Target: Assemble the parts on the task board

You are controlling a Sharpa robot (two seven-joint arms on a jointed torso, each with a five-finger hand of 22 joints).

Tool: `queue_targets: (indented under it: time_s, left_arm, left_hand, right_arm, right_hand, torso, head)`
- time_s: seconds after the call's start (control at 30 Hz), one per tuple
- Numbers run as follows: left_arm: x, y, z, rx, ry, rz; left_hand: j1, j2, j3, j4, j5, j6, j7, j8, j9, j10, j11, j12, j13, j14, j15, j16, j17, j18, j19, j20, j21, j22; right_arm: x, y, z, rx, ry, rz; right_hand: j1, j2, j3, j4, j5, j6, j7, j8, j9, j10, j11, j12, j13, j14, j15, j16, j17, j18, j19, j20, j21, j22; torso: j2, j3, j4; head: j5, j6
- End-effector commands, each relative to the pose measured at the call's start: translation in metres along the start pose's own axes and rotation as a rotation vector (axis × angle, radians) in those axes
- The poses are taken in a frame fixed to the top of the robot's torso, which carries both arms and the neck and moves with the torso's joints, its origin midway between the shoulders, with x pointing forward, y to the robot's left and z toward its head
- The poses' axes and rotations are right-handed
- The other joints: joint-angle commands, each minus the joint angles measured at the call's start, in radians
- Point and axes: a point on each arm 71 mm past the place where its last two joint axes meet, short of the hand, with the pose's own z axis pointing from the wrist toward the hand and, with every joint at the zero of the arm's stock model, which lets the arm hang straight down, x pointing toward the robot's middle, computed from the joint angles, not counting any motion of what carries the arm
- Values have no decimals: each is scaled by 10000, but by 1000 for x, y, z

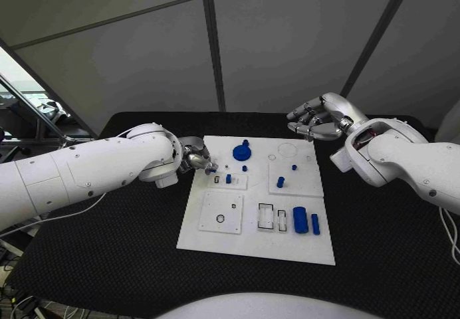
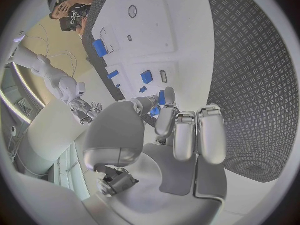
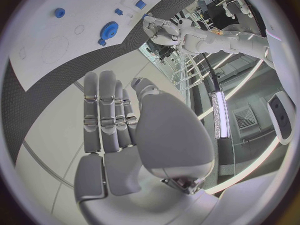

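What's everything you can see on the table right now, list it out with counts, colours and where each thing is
Table: one, black, under everything.
Board: one, white, middle of the table.
Gear: one, blue, far end of the board.
Cylinder: one, blue, large, near right part of the board.
Bar: one, blue, thin, just right of the cylinder.
Pegs: several, blue, small, standing mid-board.
Left hand: one, silver, at the board's left edge, fingertips pinching a small blue part.
Right hand: one, silver, raised beyond the board's far right corner, holding nothing.
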Motion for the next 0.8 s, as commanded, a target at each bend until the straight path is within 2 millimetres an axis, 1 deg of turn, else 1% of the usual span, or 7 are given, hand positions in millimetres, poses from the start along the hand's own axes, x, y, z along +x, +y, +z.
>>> queue_targets:
  time_s: [0.03, 0.2, 0.4, 0.8]
  left_arm:
    - [2, -1, -2, -126, -482, 396]
    - [8, -3, -3, -134, -416, 611]
    - [11, -4, -3, -237, -322, 801]
    - [16, -4, -1, -501, 136, 1222]
  left_hand:
    - [-141, -38, 1294, -1223, 38, 85, -22, 53, 23, 100, -13, 49, 21, 1055, -32, 24, 2632, -1682, 528, -85, 47, 2097]
    - [-178, -52, 1345, -1267, 43, 96, -27, 59, 29, 113, -18, 53, 31, 1055, -38, 24, 2632, -1686, 537, -89, 59, 2106]
    - [-230, -70, 1412, -1323, 57, 106, -32, 65, 36, 133, -25, 63, 52, 1055, -44, 24, 2632, -1691, 549, -96, 77, 2118]
    - [-254, -86, 1439, -1359, 58, 109, -35, 68, 40, 143, -27, 66, 59, 1055, -46, 24, 2632, -1695, 559, -99, 92, 2129]
  right_arm:
    - [1, 2, 1, -64, 82, 19]
    - [1, 2, 1, -66, 88, 16]
    - [1, 2, 1, -74, 97, 18]
    - [1, 2, 1, -80, 112, 21]
  right_hand:
    - [-12, -21, 83, 16, 39, 13, -12, 76, 18, -24, -31, 70, -24, -28, 4, -37, 1, 113, -27, -9, -69, -18]
    - [-13, -21, 84, 17, 40, 13, -12, 77, 18, -24, -31, 71, -26, -27, 4, -38, 2, 113, -26, -9, -70, -18]
    - [-13, -21, 84, 17, 40, 13, -12, 77, 18, -24, -31, 71, -26, -27, 4, -38, 2, 113, -26, -9, -70, -18]
    - [-13, -21, 84, 17, 40, 13, -12, 77, 18, -24, -31, 71, -26, -27, 4, -38, 2, 113, -26, -9, -70, -18]
  torso:
    - [25, 2, -21]
    - [24, -7, -3]
    - [26, -7, -15]
    - [28, -10, -9]
  head:
    - [26, -4]
    - [4, -44]
    - [9, -78]
    - [-15, -150]
